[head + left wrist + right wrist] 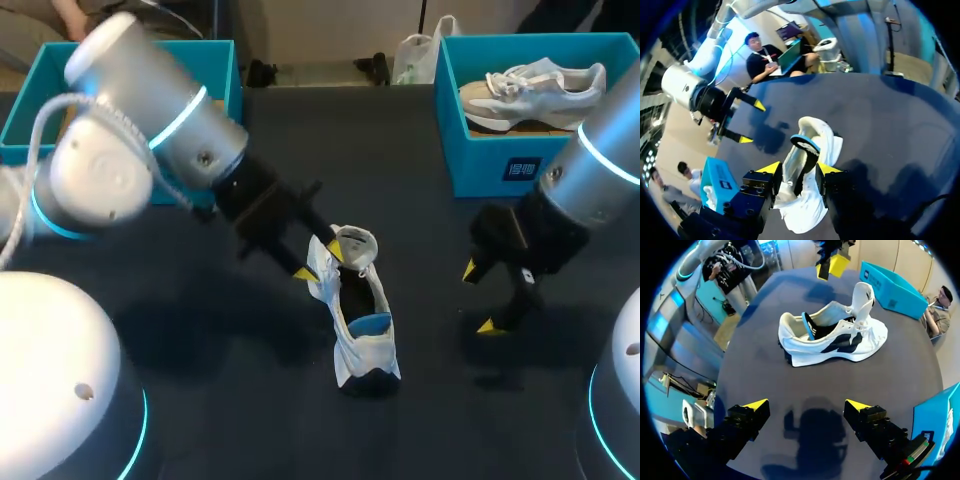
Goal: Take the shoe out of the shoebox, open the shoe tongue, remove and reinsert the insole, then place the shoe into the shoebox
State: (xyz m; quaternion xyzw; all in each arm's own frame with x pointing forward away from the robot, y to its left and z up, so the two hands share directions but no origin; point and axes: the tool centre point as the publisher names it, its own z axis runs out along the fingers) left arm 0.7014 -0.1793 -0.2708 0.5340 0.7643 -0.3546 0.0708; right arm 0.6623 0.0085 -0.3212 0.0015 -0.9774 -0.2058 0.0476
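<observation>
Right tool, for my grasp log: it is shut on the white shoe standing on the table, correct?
No. The right tool is open and apart from the white shoe standing on the table, as the right wrist view shows.

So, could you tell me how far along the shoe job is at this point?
Done: the shoe stands on the table, out of the shoebox, tongue raised. In hand: the left gripper is at the tongue and the insole pokes up at the heel; the right gripper hangs open. Left: insole out, back in, shoe boxed.
</observation>
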